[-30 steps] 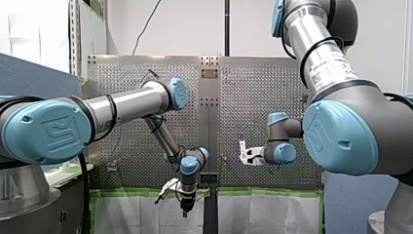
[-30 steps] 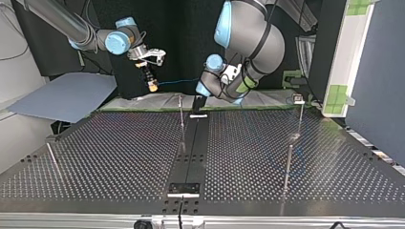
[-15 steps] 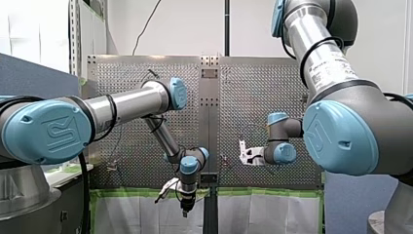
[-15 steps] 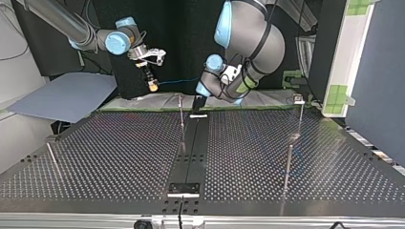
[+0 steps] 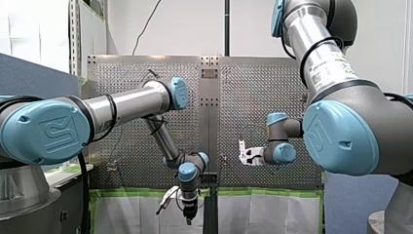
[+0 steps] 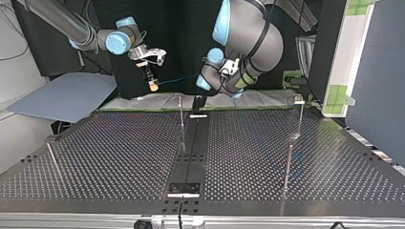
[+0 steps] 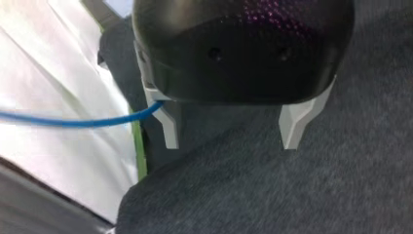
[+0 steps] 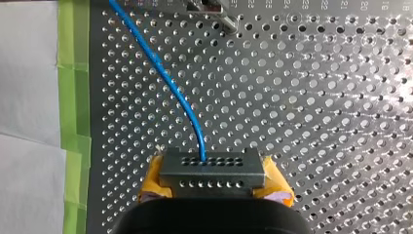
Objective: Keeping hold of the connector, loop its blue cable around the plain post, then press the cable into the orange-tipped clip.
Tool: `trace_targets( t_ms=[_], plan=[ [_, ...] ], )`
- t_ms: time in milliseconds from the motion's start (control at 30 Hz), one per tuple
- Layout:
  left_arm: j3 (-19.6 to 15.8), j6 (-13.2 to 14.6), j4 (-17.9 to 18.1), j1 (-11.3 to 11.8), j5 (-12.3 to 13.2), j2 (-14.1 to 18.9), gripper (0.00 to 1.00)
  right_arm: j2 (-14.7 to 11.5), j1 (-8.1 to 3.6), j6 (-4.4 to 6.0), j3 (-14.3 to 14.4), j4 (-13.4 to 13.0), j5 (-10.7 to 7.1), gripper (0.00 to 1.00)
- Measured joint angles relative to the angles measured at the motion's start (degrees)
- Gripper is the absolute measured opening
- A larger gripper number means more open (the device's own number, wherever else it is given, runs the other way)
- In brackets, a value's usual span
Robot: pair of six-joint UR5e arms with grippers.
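Right now my right gripper (image 8: 214,181) has its yellow pads (image 8: 277,187) closed on either side of the connector (image 8: 213,168), a small grey block held up off the perforated table (image 8: 316,107) near the edge on the arms' side. The blue cable (image 8: 168,80) leaves the block's face and curves away toward my left gripper. My left gripper (image 7: 231,129) hangs just off that same edge. Its pale fingers (image 7: 169,124) stand well apart with nothing between them, and the cable runs up to the outer side of one finger; whether it touches I cannot tell. I judge the cable thin, light and limp: it should trail after the connector, resist a tight bend and slide off a post if left slack. So the hold belongs on the rigid block, as now. A thin post (image 6: 181,113) stands by the middle of that edge, but I cannot pick out an orange tip. No container is in play.
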Motion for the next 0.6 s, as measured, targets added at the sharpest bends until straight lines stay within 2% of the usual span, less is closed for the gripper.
trace_targets(
  t_ms=[133, 267, 600],
  plan=[
    [-2.3, -2.6, 2.6, -0.6, 1.5, 0.0, 1.0, 0.0, 0.05, 0.02, 0.0, 0.0, 0.0, 0.0],
    [-2.9, -4.7, 4.8, -1.1, 1.6, 0.5, 1.0, 0.0, 0.1, 0.02, 0.0, -0.2, 0.0, 0.0],
    [-3.4, -5.7, 10.2, -2.0, -1.8, 5.1, 1.0, 0.0, 0.1, 0.02, -0.1, -0.6, 0.0, 0.0]
  ],
)
